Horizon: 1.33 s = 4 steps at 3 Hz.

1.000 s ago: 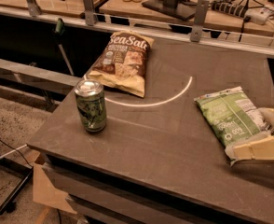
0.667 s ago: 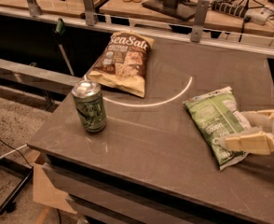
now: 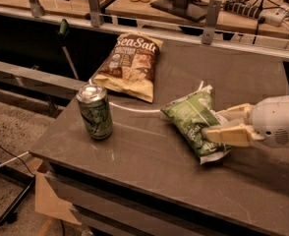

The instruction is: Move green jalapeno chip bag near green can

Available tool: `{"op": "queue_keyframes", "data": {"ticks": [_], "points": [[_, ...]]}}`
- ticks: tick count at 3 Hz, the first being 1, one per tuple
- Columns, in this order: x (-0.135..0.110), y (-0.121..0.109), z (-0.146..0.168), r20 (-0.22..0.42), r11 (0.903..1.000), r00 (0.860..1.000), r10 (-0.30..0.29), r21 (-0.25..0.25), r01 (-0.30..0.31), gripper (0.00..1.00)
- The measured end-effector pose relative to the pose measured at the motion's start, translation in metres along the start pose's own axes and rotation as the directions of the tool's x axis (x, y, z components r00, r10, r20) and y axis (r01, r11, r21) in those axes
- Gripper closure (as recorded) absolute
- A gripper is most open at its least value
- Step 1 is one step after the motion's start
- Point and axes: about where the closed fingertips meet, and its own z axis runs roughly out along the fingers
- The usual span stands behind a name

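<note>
Green can (image 3: pixel 95 113) upright on table (image 3: pixel 149 171). Green jalapeno chip bag (image 3: pixel 189 119) held tilted right of can, well apart. Gripper (image 3: pixel 214 124) further right of can, fingers closed on bag's far end, seemingly pinching it. Behind can: brown bag (image 3: pixel 130 65) reading "Sea Salt". Green bag's print unreadable.

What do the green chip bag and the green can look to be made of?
The green jalapeno chip bag, pinched in the gripper at the right of the table: probably thin plastic film; it crinkles and glints. The green can: metal, likely aluminium, with a bright silver top and glossy printed body.
</note>
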Motion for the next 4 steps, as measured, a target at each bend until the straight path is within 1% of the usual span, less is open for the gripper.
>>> {"op": "queue_keyframes", "data": {"ticks": [1,2,3,4], "points": [[-0.052,0.029,0.025,0.076,0.9756,0.991,-0.110,-0.182,0.122,1.00],[-0.084,0.054,0.042,0.124,0.9322,0.972,-0.199,-0.282,0.227,1.00],[-0.091,0.071,0.064,0.117,0.8982,0.962,-0.247,-0.345,0.272,0.84],[-0.083,0.080,0.081,0.080,0.8881,0.960,-0.268,-0.366,0.278,0.61]]}}
